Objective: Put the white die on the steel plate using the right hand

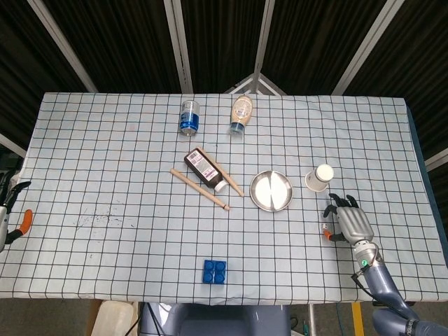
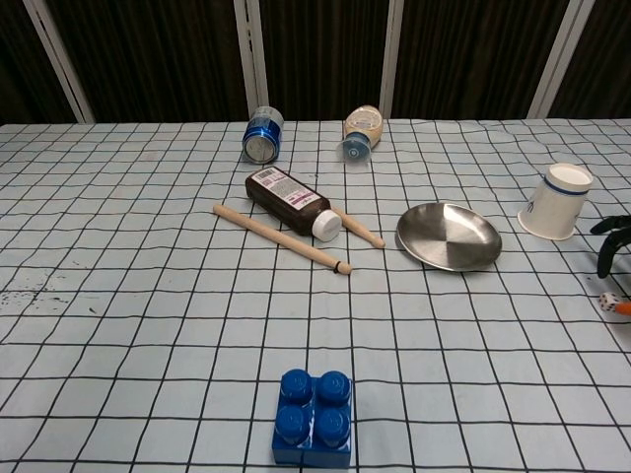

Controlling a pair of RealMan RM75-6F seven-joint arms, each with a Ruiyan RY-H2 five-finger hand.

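The white die (image 2: 608,302) lies on the checked cloth at the far right edge of the chest view. My right hand (image 1: 351,222) hovers over it with fingers spread, dark fingertips (image 2: 611,241) just beyond the die and an orange-tipped thumb right beside it. I cannot see the hand gripping the die. The steel plate (image 1: 271,190) sits bare to the left of the hand, also seen as the steel plate (image 2: 449,236) in the chest view. My left hand (image 1: 8,213) hovers at the table's far left edge, holding nothing.
An upturned paper cup (image 1: 319,177) stands between plate and right hand. A brown bottle (image 1: 204,169) and two wooden sticks (image 1: 199,188) lie left of the plate. A blue can (image 1: 189,116) and sauce bottle (image 1: 241,115) lie at the back, a blue brick (image 1: 215,271) at the front.
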